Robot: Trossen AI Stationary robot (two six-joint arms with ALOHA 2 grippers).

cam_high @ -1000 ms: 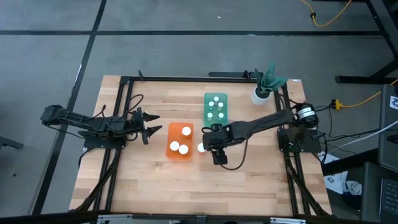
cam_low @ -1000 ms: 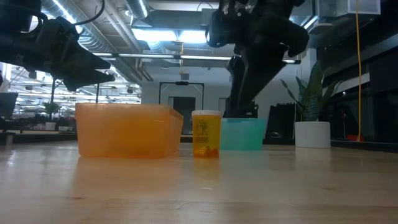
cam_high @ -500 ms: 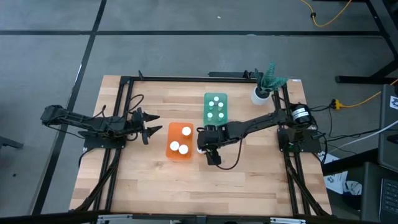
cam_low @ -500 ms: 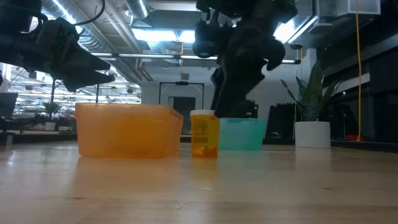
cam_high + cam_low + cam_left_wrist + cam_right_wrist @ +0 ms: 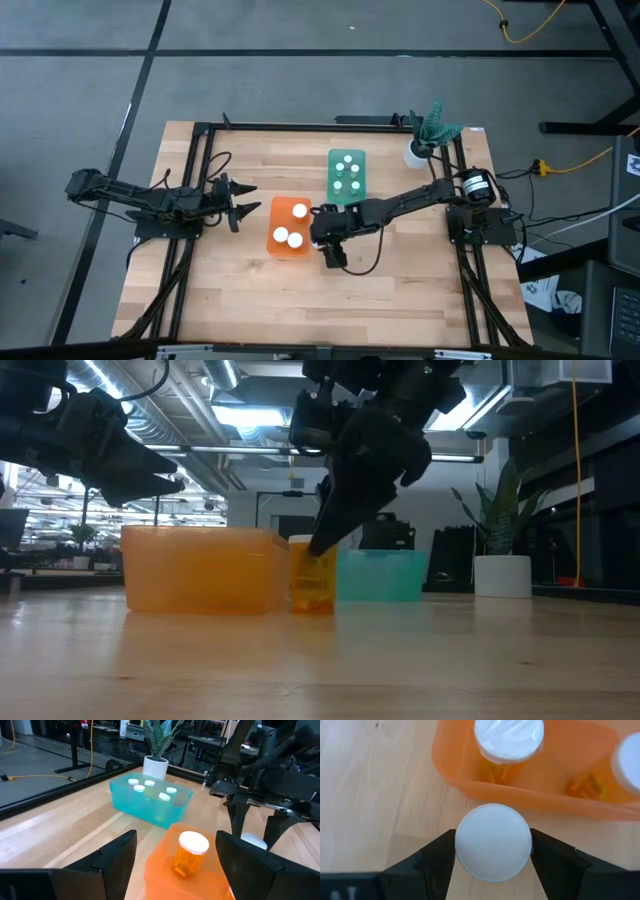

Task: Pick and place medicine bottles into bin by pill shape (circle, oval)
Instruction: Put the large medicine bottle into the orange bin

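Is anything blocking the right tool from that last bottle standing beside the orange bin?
Nothing visible does. The right tool is straight above the bottle, its fingers spread to either side of the white cap. The orange bin sits just beyond the bottle, not between.

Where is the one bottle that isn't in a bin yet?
The loose bottle stands on the table near its middle, right beside the orange bin, on the side facing the teal bin. The open right gripper straddles it.
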